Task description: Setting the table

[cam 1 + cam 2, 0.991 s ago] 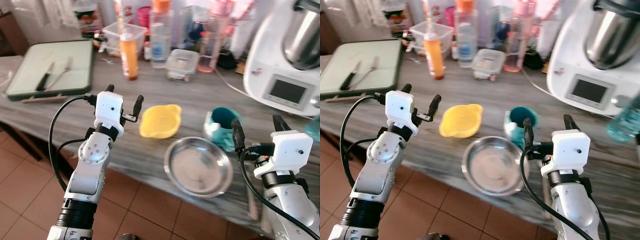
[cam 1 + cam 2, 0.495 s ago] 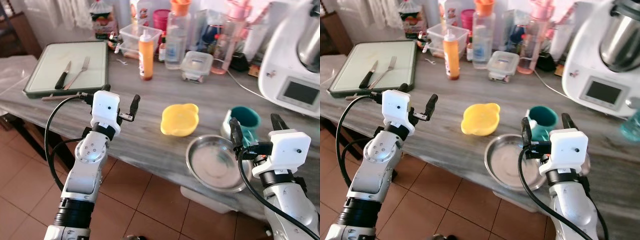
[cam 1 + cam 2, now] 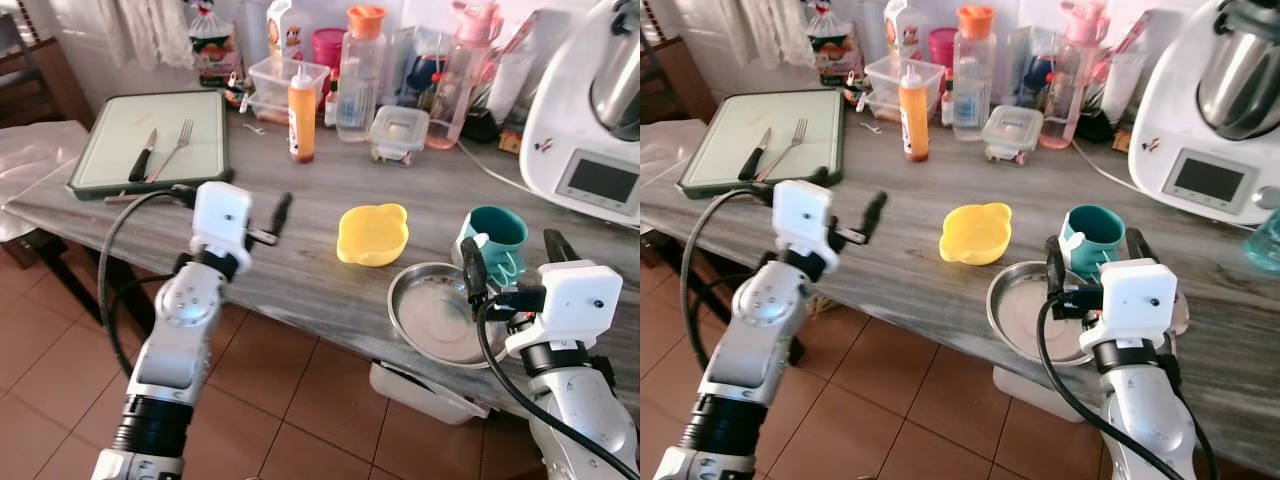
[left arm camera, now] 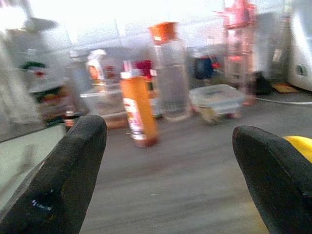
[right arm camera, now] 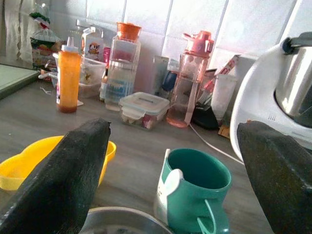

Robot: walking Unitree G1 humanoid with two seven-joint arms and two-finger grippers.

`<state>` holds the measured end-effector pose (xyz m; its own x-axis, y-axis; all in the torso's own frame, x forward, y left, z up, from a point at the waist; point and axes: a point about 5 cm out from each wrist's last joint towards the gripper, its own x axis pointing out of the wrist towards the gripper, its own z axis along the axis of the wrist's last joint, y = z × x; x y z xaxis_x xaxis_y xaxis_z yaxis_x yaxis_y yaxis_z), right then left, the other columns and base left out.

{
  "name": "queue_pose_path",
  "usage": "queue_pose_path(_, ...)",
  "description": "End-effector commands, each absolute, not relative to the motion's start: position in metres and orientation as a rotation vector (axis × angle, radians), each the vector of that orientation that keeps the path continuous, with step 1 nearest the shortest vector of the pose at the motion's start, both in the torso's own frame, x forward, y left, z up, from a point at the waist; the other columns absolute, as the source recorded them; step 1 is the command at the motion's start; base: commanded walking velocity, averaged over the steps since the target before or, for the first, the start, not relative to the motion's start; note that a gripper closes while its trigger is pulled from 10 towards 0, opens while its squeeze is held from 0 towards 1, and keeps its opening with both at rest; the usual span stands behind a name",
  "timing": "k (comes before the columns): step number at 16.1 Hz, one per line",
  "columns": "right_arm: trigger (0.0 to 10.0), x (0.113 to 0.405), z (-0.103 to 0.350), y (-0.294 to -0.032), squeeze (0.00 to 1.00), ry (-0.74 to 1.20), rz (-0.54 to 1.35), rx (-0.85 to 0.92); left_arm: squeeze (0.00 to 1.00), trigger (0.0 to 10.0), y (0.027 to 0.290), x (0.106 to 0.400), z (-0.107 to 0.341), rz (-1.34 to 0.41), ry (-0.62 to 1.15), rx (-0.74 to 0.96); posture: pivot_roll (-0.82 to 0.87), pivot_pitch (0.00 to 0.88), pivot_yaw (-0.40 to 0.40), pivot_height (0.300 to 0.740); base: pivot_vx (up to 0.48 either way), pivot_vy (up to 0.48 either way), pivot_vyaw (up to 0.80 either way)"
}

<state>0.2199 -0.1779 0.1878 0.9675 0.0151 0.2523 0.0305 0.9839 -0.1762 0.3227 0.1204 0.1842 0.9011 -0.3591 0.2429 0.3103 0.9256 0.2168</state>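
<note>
- A grey wood-grain table [image 3: 320, 270] is running across the scene, with the robot standing at its near edge.
- The left gripper [image 3: 238, 202] is hovering over the near edge of the table with its two black fingers spread wide, holding nothing.
- The right gripper [image 3: 512, 262] is hovering well above the table, to the right of the steel plate [image 3: 440, 312], its fingers also standing wide apart and empty.
- The steel plate is lying flat at the near edge, wholly on the table.
- A teal mug [image 3: 495, 240] is standing upright just beyond the plate, at about 1 o'clock from it; in the right wrist view the teal mug [image 5: 195, 195] is sitting between the two fingers.
- A yellow bowl [image 3: 372, 233] is resting at 10 o'clock from the plate, near it but apart.
- A green tray [image 3: 155, 142] is lying at the far left of the table, carrying a knife [image 3: 142, 157] and a fork [image 3: 173, 148] side by side.
- An orange sauce bottle [image 3: 302, 100] is standing upright at 11 o'clock from the yellow bowl, well apart.
- A lidded clear container [image 3: 397, 133] is sitting at 12 o'clock from the bowl.
- A white kitchen machine [image 3: 600, 120] is occupying the far right of the table.
</note>
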Motion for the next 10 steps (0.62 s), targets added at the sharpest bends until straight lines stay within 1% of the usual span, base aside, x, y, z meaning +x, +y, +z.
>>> queue_pose_path(1, 10.0, 0.219, 0.190, -0.180, 0.00, -0.265, -0.029, -0.183, 0.00, 10.0, 0.117, 0.321, 0.188, -0.369, -0.305, 0.190, 0.09, 0.090, 0.002, 0.740, 0.000, 0.000, 0.00)
queue_pose_path(3, 10.0, 0.218, 0.193, -0.180, 0.00, -0.271, -0.043, -0.193, 0.00, 10.0, 0.112, 0.320, 0.186, -0.437, -0.276, 0.147, 0.08, 0.087, 0.005, 0.740, 0.000, 0.000, 0.00)
queue_pose_path(4, 10.0, 0.218, 0.194, -0.181, 0.00, -0.270, -0.050, -0.199, 0.00, 10.0, 0.107, 0.317, 0.186, -0.523, -0.263, 0.104, 0.07, 0.087, 0.005, 0.740, 0.000, 0.000, -0.55)
queue_pose_path(5, 10.0, 0.213, 0.194, -0.182, 0.00, -0.265, -0.065, -0.199, 0.00, 10.0, 0.096, 0.310, 0.187, -0.701, -0.247, 0.061, 0.07, 0.090, 0.004, 0.740, 0.000, 0.000, -0.79)
queue_pose_path(7, 10.0, 0.205, 0.192, -0.184, 0.00, -0.251, -0.082, -0.204, 0.00, 10.0, 0.088, 0.302, 0.189, -0.869, -0.213, 0.048, 0.06, 0.096, 0.006, 0.740, 0.000, 0.000, -0.80)
queue_pose_path(8, 10.0, 0.199, 0.189, -0.185, 0.00, -0.237, -0.092, -0.208, 0.00, 10.0, 0.085, 0.296, 0.190, -0.969, -0.194, 0.071, 0.06, 0.098, 0.007, 0.740, 0.000, 0.000, -0.80)
queue_pose_path(10, 10.0, 0.193, 0.184, -0.185, 0.00, -0.210, -0.108, -0.203, 0.00, 10.0, 0.082, 0.290, 0.188, -1.091, -0.138, 0.078, 0.05, 0.105, 0.015, 0.740, 0.000, 0.000, -0.79)
